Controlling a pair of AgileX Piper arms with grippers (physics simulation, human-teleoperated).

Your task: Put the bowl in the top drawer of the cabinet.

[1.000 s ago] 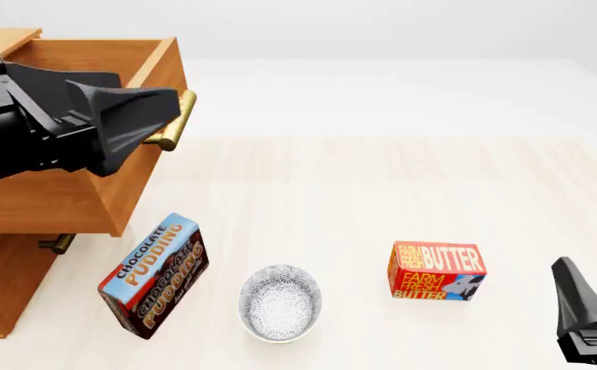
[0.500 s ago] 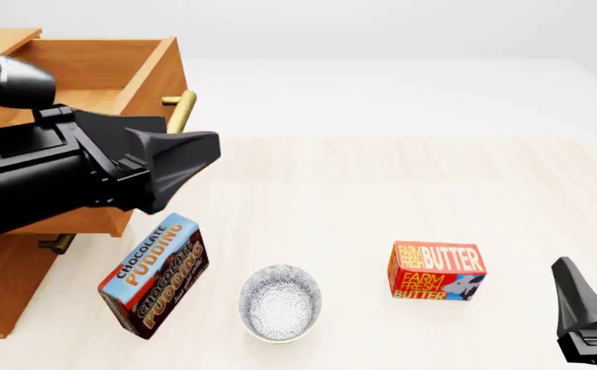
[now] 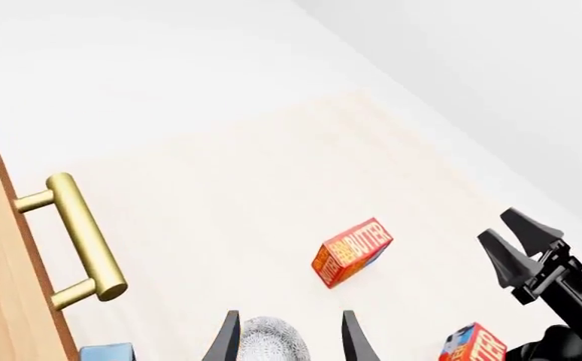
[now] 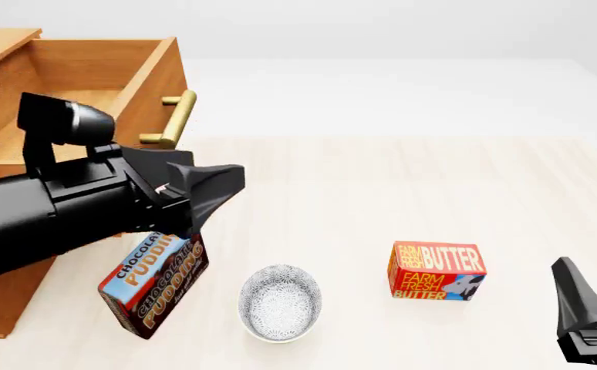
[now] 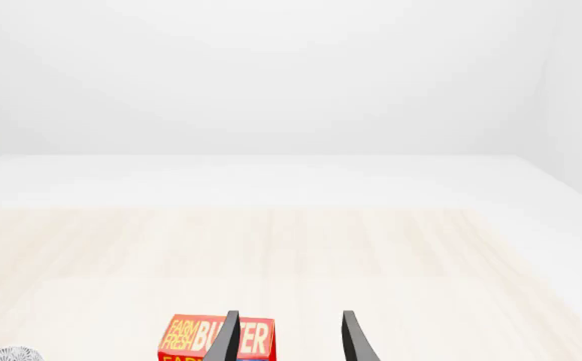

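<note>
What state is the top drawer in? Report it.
Open. The top drawer is pulled out from the cabinet, its hollow interior visible from above, brass handle facing the table. The interior looks empty.

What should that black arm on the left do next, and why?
Probably lower the left hand onto the bowl and close on its rim. The top drawer already stands pulled out, the bowl sits untouched on the table between the pudding box and butter box, and the open fingers already frame it.
</note>
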